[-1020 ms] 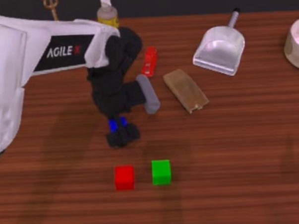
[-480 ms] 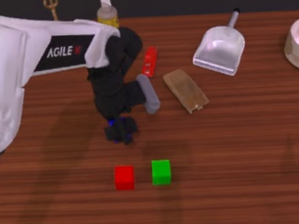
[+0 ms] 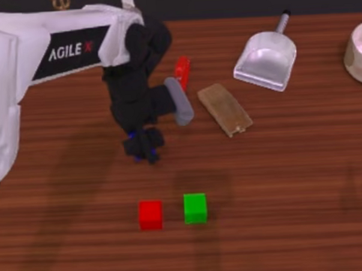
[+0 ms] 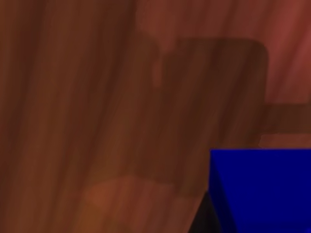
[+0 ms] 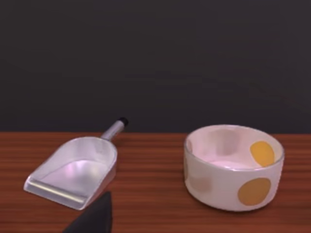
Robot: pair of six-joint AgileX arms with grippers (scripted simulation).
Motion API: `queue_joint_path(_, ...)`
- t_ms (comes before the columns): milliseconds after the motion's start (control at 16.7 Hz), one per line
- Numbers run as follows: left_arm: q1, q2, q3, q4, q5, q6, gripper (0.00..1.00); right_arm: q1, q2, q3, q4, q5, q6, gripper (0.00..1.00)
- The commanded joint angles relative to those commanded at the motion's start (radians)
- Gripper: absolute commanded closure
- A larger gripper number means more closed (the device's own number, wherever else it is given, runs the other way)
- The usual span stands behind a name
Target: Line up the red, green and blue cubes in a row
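Closed around the small deep-blue matte cube (image 4: 262, 189), the left gripper (image 3: 144, 146) is seen from above behind the other two cubes, toward the far side of the table and a little left of centre. Only slivers of blue show between the dark fingers in the top view; in the left wrist view the blue face is seen close up against the brown wooden table (image 3: 291, 184), and whether the cube rests on the wood or is lifted clear cannot be told. The fingers are narrowed to the cube's width.

The small bright-red matte cube (image 3: 150, 214) and the small bright-green matte cube (image 3: 195, 207) sit just beside each other near the front, a narrow gap between them. The right arm is out of the top view; in its wrist view a silver metal scoop (image 5: 73, 171) and a cream bowl with orange dots (image 5: 233, 166) are shown, and its finger state cannot be told.

Judged from here, the main risk is that the blue cube is set down out of line, or that the green or red cube is nudged by the fingers if the release is made too close. A slip in the grip is also possible, since little of the cube is held visibly.
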Motion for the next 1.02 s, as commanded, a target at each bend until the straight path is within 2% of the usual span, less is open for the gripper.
queue_joint_path(240, 0.013, -0.046, 0.071, -0.116, -0.002, -0.005, 1.00, 0.000, 0.000, 0.000, 0.000, 0.000, 0.000, 0.00)
queue_joint_path(600, -0.008, -0.039, 0.087, -0.127, -0.002, -0.009, 1.00, 0.000, 0.000, 0.000, 0.000, 0.000, 0.000, 0.00)
queue_joint_path(780, -0.110, -0.005, 0.161, -0.169, -0.001, -0.039, 1.00, 0.000, 0.000, 0.000, 0.000, 0.000, 0.000, 0.00)
queue_joint_path(1020, -0.336, 0.053, 0.289, -0.246, 0.000, -0.105, 1.00, 0.000, 0.000, 0.000, 0.000, 0.000, 0.000, 0.00)
